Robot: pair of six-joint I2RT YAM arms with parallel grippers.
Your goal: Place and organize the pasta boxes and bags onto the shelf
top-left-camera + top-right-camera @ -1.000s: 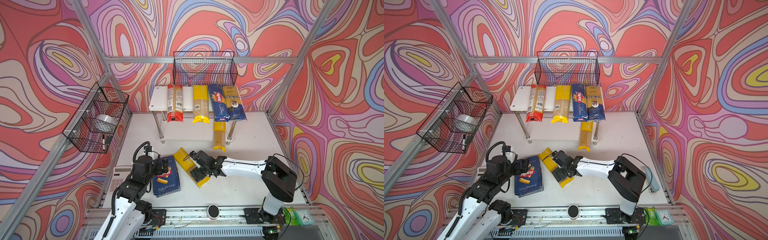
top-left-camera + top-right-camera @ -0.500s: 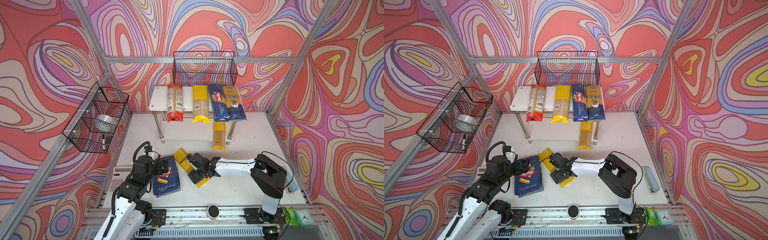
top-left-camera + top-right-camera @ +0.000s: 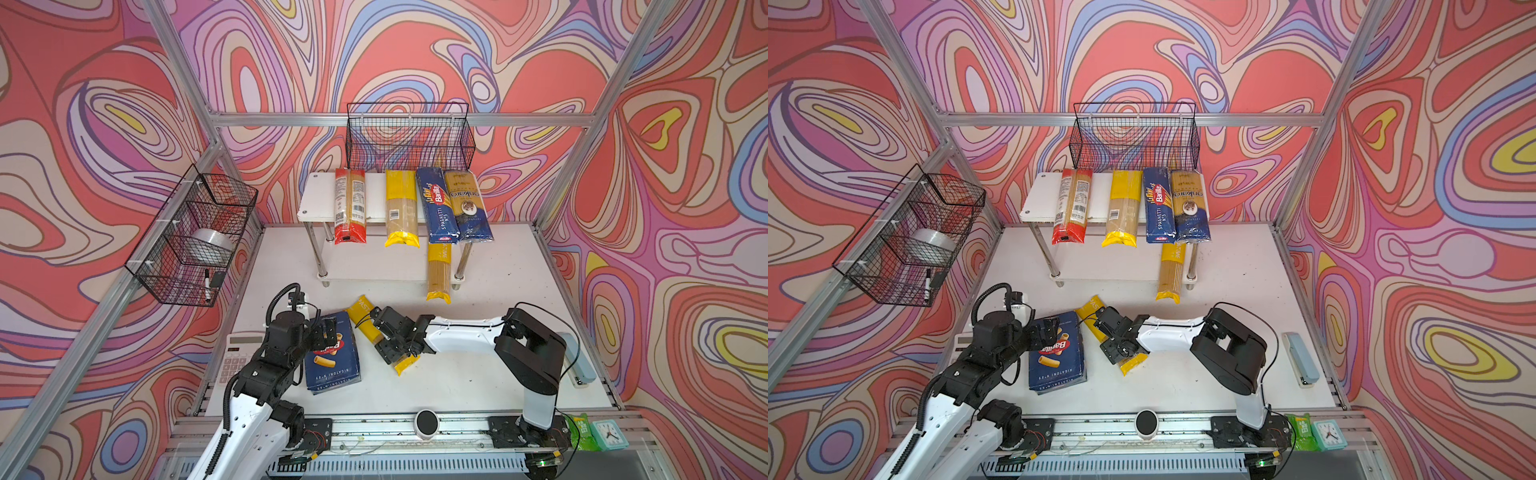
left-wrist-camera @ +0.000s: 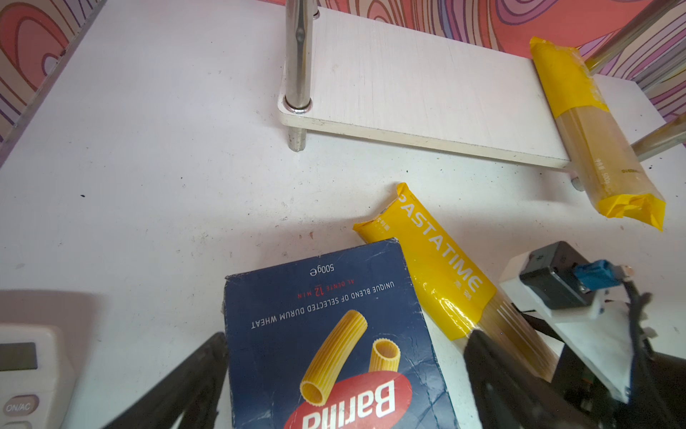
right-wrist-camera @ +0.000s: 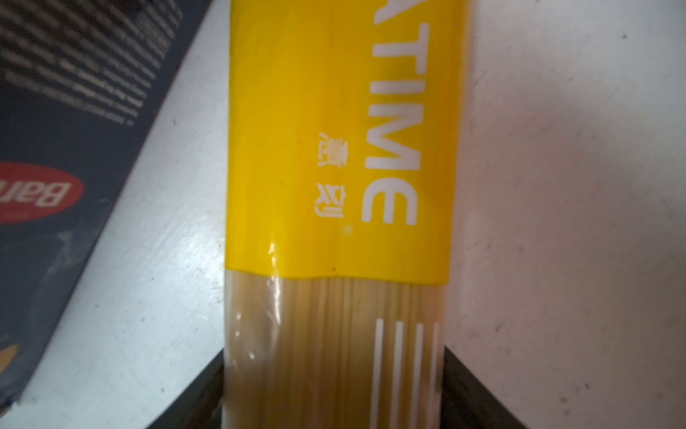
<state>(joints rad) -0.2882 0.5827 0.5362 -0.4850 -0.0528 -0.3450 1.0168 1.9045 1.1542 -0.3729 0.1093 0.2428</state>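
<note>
A yellow PASTATIME bag [image 3: 361, 309] [image 5: 334, 148] lies slanted on the table at the front. My right gripper [image 3: 384, 336] [image 5: 334, 390] is closing on its clear middle, one finger beside each long side. Beside it lies the wide blue rigatoni box [image 3: 332, 365] [image 4: 326, 315]. My left gripper [image 3: 326, 332] [image 4: 345, 371] is open and hovers above the box. The shelf [image 3: 318, 201] carries a red bag [image 3: 350, 205], a yellow bag [image 3: 401, 208], the spaghetti box [image 3: 436, 205] and a gold-and-navy bag [image 3: 467, 205] on top. Another yellow bag [image 3: 438, 270] lies on its lower board.
A white calculator [image 3: 237, 357] lies left of the rigatoni box. A grey stapler [image 3: 579, 361] rests at the table's right edge. Black wire baskets hang on the back wall [image 3: 409, 137] and the left wall [image 3: 195, 237].
My right gripper slid left along the yellow bag and its jaws closed in on it, while the arm's elbow swung left and back. The left arm has not moved.
</note>
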